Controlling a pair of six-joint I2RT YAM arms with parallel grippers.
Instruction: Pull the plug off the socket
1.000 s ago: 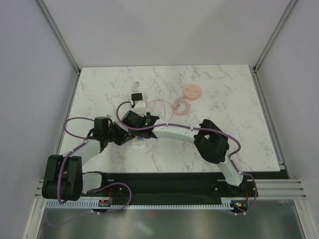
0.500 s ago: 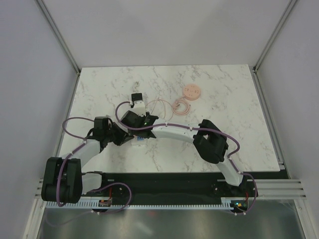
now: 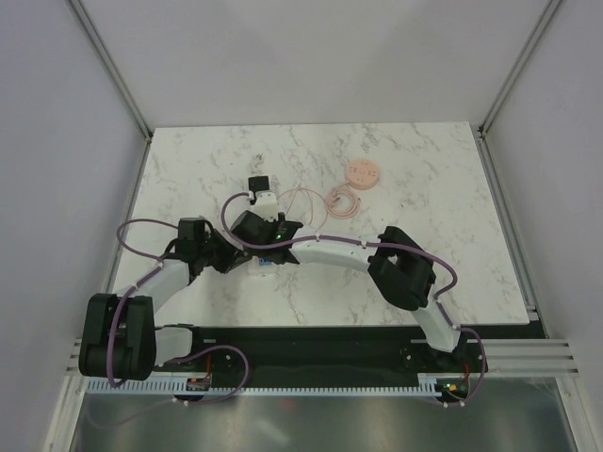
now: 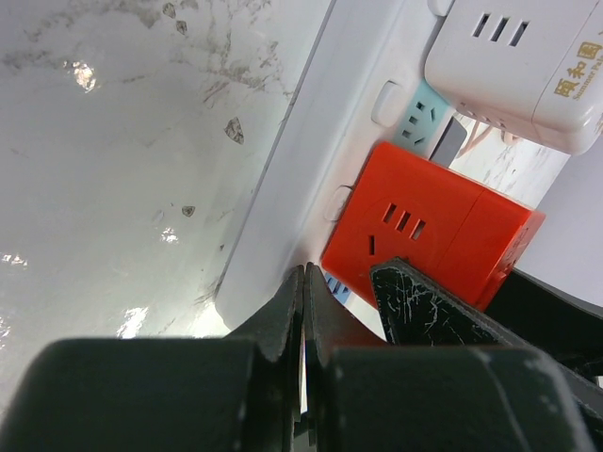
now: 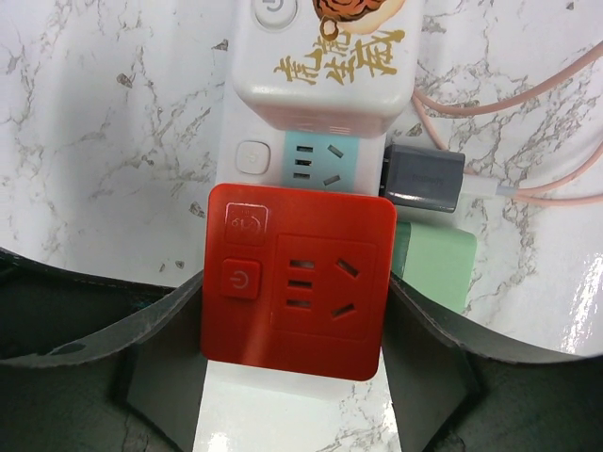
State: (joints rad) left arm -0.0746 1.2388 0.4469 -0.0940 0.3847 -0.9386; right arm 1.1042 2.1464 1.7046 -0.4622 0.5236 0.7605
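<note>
The white power strip (image 5: 283, 414) lies on the marble table, mostly hidden under both grippers in the top view (image 3: 265, 266). A red square plug block (image 5: 297, 282) sits on it. My right gripper (image 5: 294, 287) holds the red plug block, one finger on each side; it also shows in the top view (image 3: 271, 245). My left gripper (image 4: 303, 278) is shut and empty, its tips on the strip's white end (image 4: 273, 235) beside the red block (image 4: 424, 221). A blue outlet (image 4: 339, 288) shows under the block's near edge.
A white adapter (image 5: 325, 56) with gold print is plugged in past the red block, with a free blue outlet (image 5: 316, 155) between them. A grey charger (image 5: 424, 174) with a pink cable lies beside the strip. A round pink disc (image 3: 362, 173) lies farther right.
My right wrist has stayed in place. The left arm has barely moved. Both grippers stay as they were.
</note>
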